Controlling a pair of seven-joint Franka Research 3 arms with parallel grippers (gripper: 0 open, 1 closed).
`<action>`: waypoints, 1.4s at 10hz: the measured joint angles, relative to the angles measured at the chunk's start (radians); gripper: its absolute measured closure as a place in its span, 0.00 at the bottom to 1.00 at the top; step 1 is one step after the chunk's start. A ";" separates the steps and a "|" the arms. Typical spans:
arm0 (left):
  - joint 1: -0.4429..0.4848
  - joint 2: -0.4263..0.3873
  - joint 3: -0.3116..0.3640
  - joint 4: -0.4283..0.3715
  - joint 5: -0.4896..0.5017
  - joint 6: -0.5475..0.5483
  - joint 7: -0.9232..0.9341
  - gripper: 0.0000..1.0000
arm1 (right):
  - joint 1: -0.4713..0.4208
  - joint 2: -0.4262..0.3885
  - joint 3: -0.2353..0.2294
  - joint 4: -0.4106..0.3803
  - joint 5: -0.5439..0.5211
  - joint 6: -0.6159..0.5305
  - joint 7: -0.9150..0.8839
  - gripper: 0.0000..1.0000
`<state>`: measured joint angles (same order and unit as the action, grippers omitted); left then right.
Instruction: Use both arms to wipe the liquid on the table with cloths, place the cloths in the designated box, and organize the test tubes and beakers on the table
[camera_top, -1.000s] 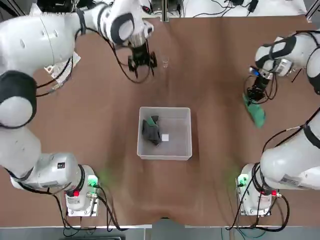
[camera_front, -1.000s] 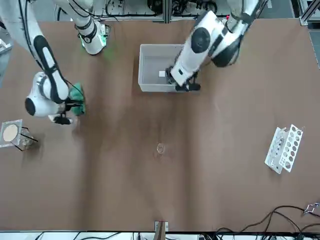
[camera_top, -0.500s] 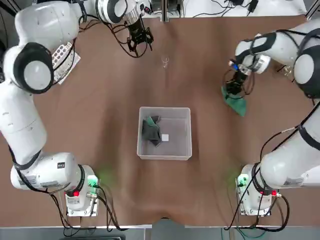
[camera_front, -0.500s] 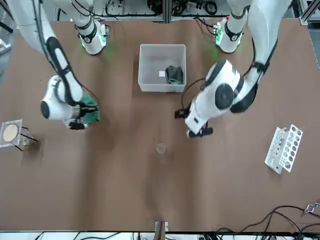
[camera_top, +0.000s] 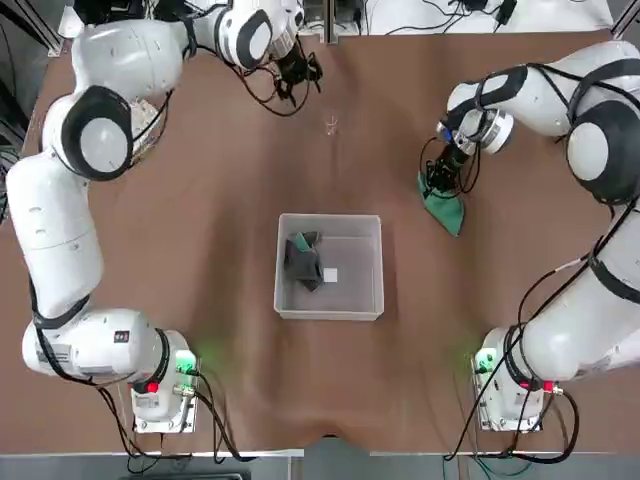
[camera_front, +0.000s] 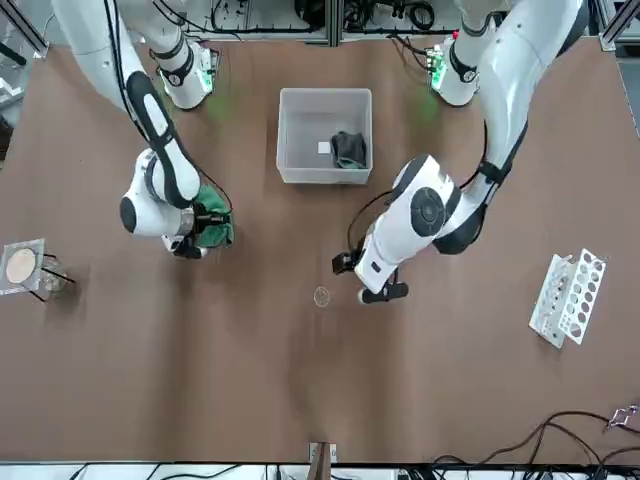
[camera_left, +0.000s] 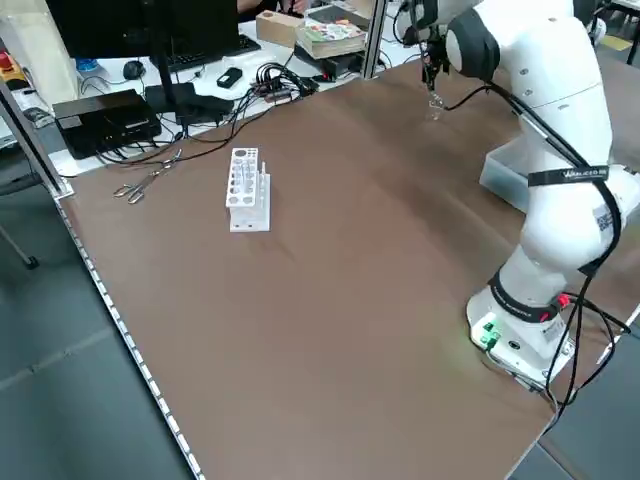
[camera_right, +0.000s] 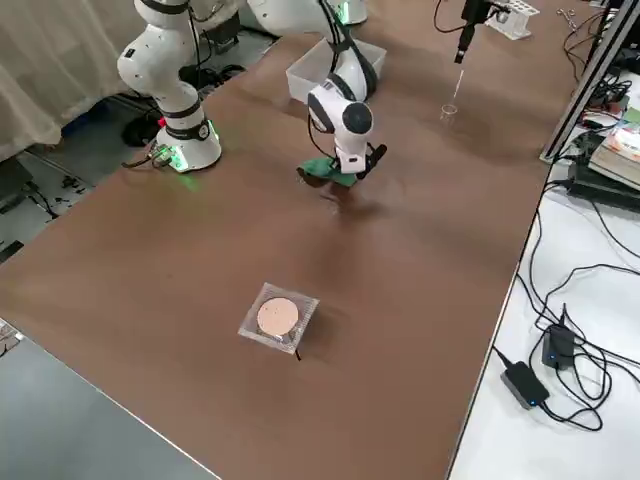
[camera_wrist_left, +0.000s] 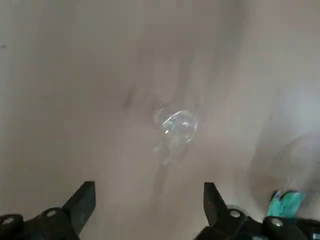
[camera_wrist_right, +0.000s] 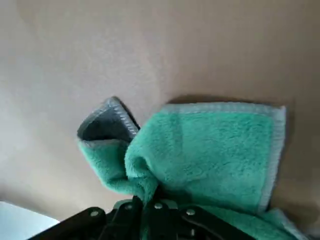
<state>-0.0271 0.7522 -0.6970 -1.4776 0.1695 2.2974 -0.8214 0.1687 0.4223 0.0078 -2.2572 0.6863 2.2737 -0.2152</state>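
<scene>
"Where's the green cloth (camera_wrist_right: 210, 155)?"
"Clamped in the right jaws (camera_wrist_right: 150, 206), carried over the worktop (camera_front: 250, 370) nearer the plastic bin (camera_top: 378, 300) than a second ago; wiping likely follows."
"And the left jaws (camera_wrist_left: 149, 200)?"
"Apart, near the clear glassware (camera_wrist_left: 177, 127)."
</scene>
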 joint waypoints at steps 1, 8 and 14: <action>-0.015 0.012 0.021 0.011 0.000 0.024 -0.002 0.07 | -0.004 0.000 -0.048 0.001 -0.001 -0.025 -0.055 0.95; -0.100 0.140 0.078 0.114 0.000 0.135 -0.002 0.23 | -0.026 0.051 -0.415 0.097 -0.209 -0.148 -0.461 0.95; -0.099 0.141 0.085 0.130 0.000 0.135 -0.002 0.50 | 0.092 0.074 -0.448 0.539 -0.348 -0.749 -0.119 0.95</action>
<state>-0.1263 0.8927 -0.6118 -1.3481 0.1698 2.4325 -0.8232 0.2605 0.4958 -0.4398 -1.7180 0.3388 1.5247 -0.3346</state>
